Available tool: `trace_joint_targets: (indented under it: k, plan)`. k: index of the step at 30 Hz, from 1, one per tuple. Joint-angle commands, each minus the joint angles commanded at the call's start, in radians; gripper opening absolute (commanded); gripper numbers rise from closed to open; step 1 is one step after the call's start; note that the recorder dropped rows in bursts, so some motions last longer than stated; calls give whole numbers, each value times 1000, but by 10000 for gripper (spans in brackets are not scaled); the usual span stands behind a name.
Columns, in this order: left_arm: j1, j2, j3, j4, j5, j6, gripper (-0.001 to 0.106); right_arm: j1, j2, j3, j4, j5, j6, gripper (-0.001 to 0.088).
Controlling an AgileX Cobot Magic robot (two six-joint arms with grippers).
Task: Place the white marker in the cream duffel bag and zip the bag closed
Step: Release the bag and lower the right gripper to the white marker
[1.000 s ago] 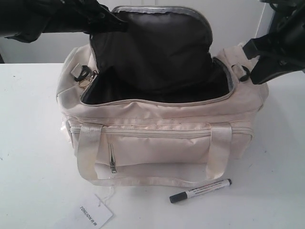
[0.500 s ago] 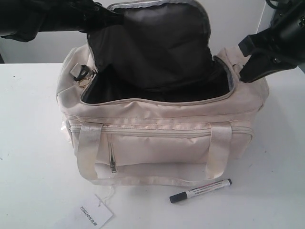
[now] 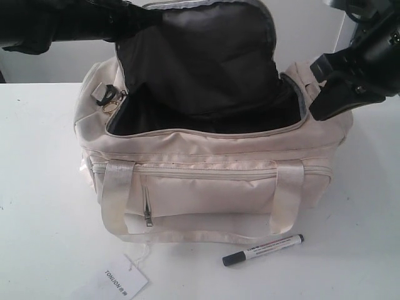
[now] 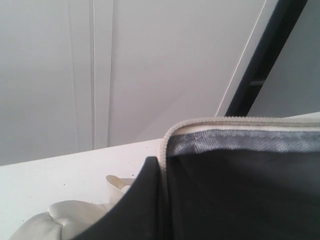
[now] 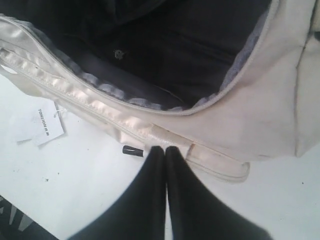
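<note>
on the white tabletop [image 3: 37,187]: large cream soft-fabric duffel bag [image 3: 206,187] sits mid-table with its front zip pocket toward the exterior camera; top zipper undone, dark lining exposed.
bag flap [image 3: 206,62]: curved lid stands upright at the back of the opening, dark underside showing, pale zipper edge along its top.
white marker [image 3: 262,250]: slim white-barrelled pen with black cap and dark print, lying flat on the table in front of the bag, near the right handle, apart from the fabric; outside the bag.
left gripper [image 3: 140,17]: black, at the flap's upper left corner and touching it; jaws hidden by the fabric, so cannot tell whether they pinch it.
right gripper [image 5: 161,150]: black fingers pressed together, nothing between them; hangs above the bag's right end.
gold ring pull [image 3: 111,106]: at the left end of the opening, just below a grey clip [image 3: 102,94].
white paper hang tag [image 3: 117,281]: flat on the table at front left, on a thin string.
</note>
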Motion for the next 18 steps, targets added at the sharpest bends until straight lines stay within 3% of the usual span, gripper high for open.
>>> trace_joint_targets:
  k: [6,18]
  plan:
    - [0,0,0,0,0,0,0,0,-67,10,0,0,-24,0]
    - [0,0,0,5,2,0,0,0,-160,168,2,0,-95,0]
